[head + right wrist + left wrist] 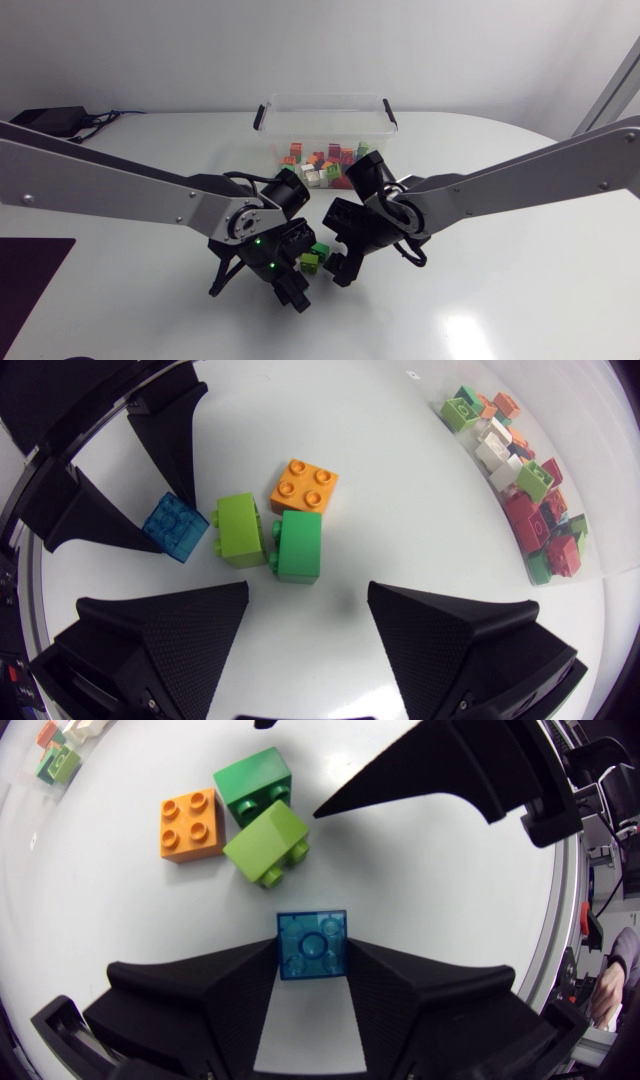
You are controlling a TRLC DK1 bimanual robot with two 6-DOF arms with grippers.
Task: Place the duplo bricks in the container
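**4 bricks outside the container, a heap inside**

On the table (520, 290), the container (325, 108) stands at the far middle with a heap of bricks (320, 165) in it. In front of it, the left gripper (312, 952) and right gripper (308, 588) face each other. 1 brick (312, 940) sits between the left gripper's fingers, touching both. A cluster of 3 bricks (285, 525) lies just ahead of it, between the 2 grippers.

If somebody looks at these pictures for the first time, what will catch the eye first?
The left gripper and right gripper hang close together before the clear container, holding many coloured bricks. The left one grips a blue brick; an orange brick, dark green brick and light green brick lie ahead of it.
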